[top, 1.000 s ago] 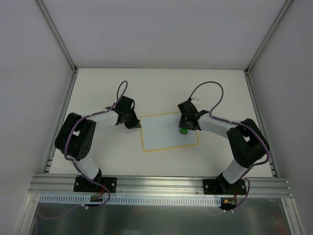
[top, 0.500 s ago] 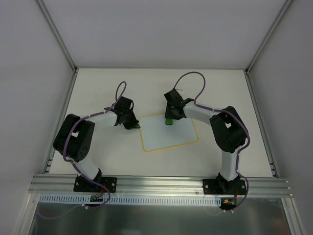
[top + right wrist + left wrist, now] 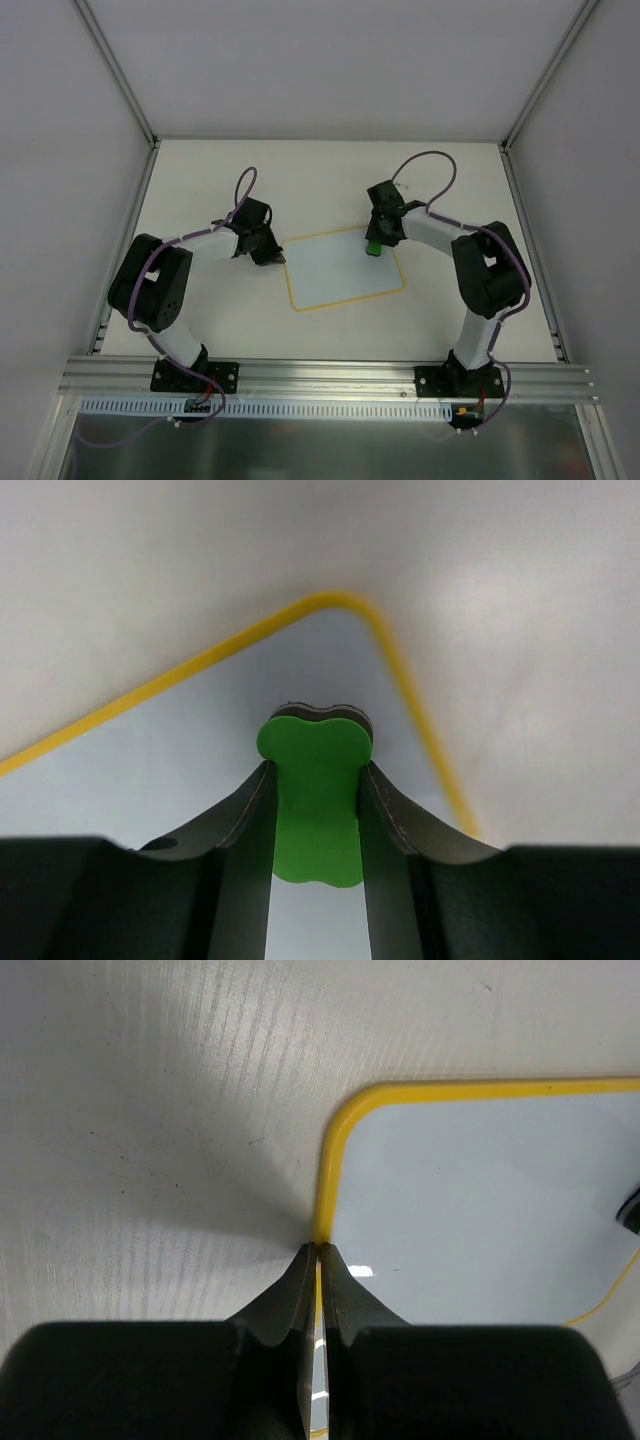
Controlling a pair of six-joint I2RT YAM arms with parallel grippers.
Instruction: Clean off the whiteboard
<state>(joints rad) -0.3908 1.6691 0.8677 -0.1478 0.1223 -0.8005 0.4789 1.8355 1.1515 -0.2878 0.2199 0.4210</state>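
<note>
Left pincer [image 3: 277,257] sits tips-together at the far-left corner of the whiteboard [image 3: 340,272] while the right pincer [image 3: 374,246] clamps a green block [image 3: 373,247] near the far-right corner, on the pale surface [image 3: 300,180].

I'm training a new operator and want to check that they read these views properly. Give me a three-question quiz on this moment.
1. Multiple choice: what does the right gripper hold?
A. a green block
B. a red marker
C. nothing

2. True or false: the left gripper has its jaws wide open.

3. Fill in the blank: the green block sits near the far ____ corner of the whiteboard.

Key:
1. A
2. False. The jaws are shut, with the tips at the board's left yellow border.
3. right
</note>
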